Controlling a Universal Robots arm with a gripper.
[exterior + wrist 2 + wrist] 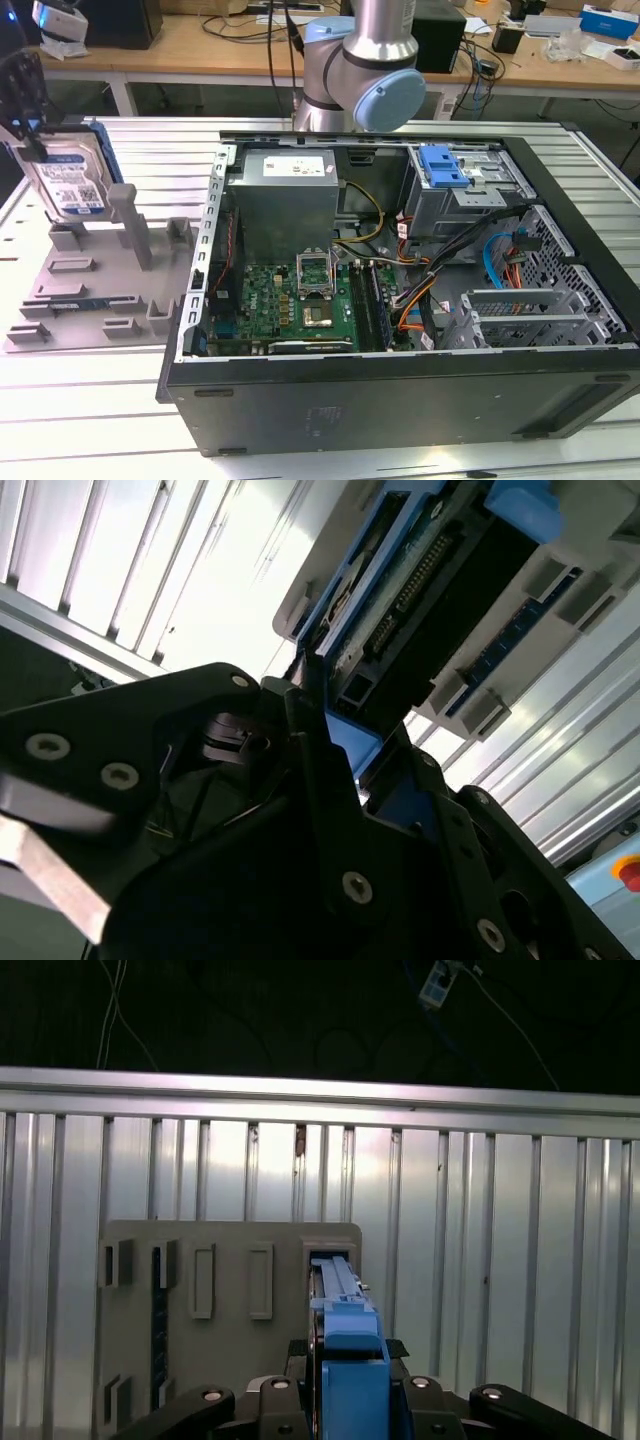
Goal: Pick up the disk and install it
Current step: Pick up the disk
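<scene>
An open computer case (400,400) lies on its side on a slatted metal table (100,420). Inside it, a grey power-supply box (285,200) sits at the far end of a green motherboard (290,305). A drive cage (485,195) topped by a blue latch tab (443,165) stands toward the exterior view's right. Orange and blue cables (492,262) trail between cage and board. Just beside the case, on the exterior view's left, a grey fixture plate (90,290) carries upright posts. A dark strip (85,305) in one of its slots may be a memory stick. Wooden benches (200,45) strewn with cables run behind.
</scene>
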